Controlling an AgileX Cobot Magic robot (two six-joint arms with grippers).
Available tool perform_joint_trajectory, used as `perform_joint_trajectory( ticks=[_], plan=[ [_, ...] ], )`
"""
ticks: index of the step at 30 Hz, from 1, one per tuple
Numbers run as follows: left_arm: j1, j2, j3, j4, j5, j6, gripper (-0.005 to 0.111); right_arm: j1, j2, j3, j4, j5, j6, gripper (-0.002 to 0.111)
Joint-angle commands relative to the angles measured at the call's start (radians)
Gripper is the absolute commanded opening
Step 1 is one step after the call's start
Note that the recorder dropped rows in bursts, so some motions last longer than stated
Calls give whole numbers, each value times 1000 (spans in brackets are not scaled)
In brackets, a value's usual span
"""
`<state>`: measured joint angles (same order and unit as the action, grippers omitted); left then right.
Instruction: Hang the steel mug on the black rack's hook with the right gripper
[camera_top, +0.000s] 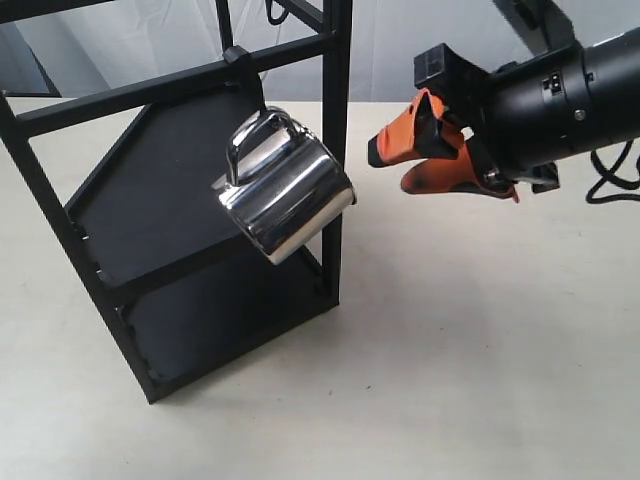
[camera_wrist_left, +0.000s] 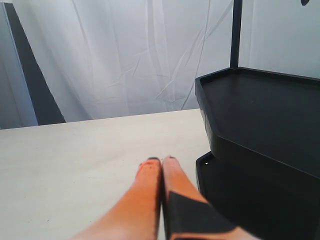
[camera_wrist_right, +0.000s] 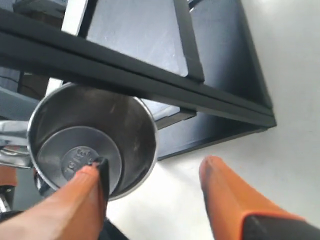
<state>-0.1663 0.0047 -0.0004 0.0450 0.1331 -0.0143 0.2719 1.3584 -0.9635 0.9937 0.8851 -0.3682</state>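
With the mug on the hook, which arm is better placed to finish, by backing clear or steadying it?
Right. The right gripper sits open beside the steel mug, which hangs by its handle from the hook. The left gripper is shut, beside the black rack.

You can't read any text here; the stamped marks on the mug (camera_wrist_right: 80, 159) bottom, seen by the right wrist camera, are too blurred

Open table (camera_top: 450, 380) lies right of the black rack (camera_top: 337, 120); the steel mug (camera_top: 285, 195) blocks its front.
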Motion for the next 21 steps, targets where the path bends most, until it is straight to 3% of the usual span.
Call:
perform_joint_trajectory(
  ticks=[1,4,7,21],
  plan=[
    [-5,-5,0,0,-5,-2,2,-4,-114,2,-191,-65,66,42],
    [-5,-5,0,0,-5,-2,2,-4,-200,2,-356,-80,120,20],
    [-5,-5,0,0,-5,-2,2,-3,-273,2,-405,-47,146,-1],
    [-5,-5,0,0,-5,-2,2,-3,-398,2,-404,-75,122,-1]
  ],
)
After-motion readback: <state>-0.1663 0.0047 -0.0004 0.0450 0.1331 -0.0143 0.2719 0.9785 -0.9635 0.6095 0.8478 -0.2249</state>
